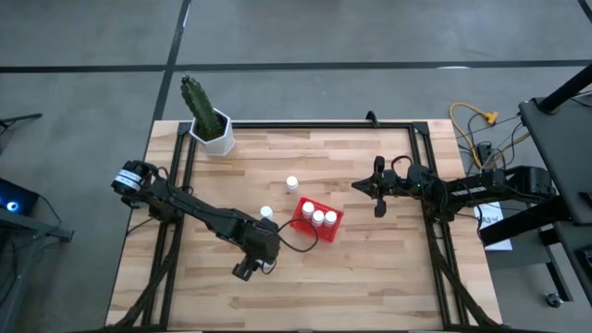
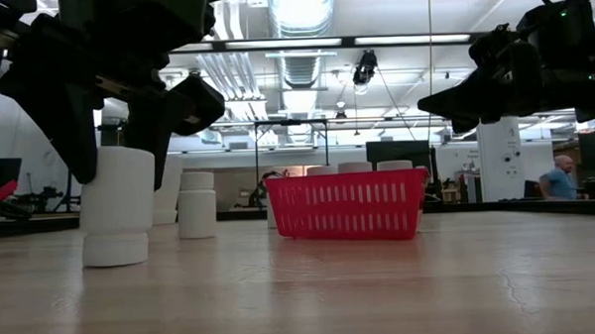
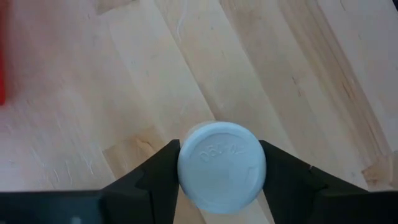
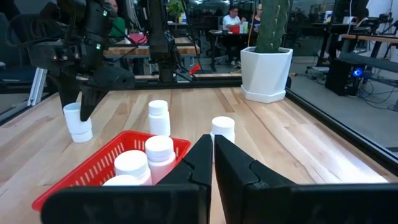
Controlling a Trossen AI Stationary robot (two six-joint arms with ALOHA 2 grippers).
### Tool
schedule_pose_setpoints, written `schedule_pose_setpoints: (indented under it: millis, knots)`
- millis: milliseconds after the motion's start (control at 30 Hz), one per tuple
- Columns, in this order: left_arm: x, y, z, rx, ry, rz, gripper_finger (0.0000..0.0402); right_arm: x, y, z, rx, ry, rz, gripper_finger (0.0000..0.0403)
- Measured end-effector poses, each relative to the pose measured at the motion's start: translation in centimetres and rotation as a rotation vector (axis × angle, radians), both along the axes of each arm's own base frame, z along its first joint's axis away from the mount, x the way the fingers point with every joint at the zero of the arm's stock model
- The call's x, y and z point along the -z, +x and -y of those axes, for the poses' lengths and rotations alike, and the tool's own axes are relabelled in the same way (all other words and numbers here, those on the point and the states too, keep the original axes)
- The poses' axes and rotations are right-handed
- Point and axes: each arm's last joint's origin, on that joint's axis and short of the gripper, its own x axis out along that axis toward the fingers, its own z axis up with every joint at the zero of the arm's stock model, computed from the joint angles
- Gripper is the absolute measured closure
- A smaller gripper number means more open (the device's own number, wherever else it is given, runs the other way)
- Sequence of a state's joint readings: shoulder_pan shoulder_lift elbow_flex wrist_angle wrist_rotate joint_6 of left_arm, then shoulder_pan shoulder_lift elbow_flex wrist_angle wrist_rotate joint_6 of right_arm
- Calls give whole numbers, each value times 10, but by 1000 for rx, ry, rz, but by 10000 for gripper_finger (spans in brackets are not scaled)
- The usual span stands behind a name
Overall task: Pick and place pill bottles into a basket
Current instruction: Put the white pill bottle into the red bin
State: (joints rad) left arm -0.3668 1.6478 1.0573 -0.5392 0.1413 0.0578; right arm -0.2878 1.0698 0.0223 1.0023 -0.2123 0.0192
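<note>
Three pill bottles (image 1: 319, 217) sit in the basket (image 1: 301, 222). Left gripper (image 3: 222, 171) brackets a fourth's upturned base, grip unconfirmed (light, rigid, smooth; hold mid-body). Right gripper (image 4: 211, 155) closed, idle.

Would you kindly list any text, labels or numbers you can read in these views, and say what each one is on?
Raised lettering on the upturned base of the pill bottle between the left gripper's fingers: too blurred to read.
Bottles in the basket: no labels show.
White paper by the right arm's base: too small to read.
Nothing else carries readable text.
</note>
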Motion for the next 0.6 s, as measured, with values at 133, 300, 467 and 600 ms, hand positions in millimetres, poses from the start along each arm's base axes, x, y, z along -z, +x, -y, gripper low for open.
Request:
schedule_pose_setpoints:
  millis: [133, 300, 467, 600]
  knots:
    - [0, 0, 0, 0, 0, 0, 225, 0, 0, 0, 0, 0, 0, 394]
    - [-6, 0, 0, 1, -6, 16, 225, 0, 0, 0, 0, 0, 0, 394]
    - [-19, -4, -2, -5, -2, 60, 225, 0, 0, 0, 0, 0, 0, 394]
    - [-34, -13, -8, -37, 50, 89, 225, 0, 0, 0, 0, 0, 0, 394]
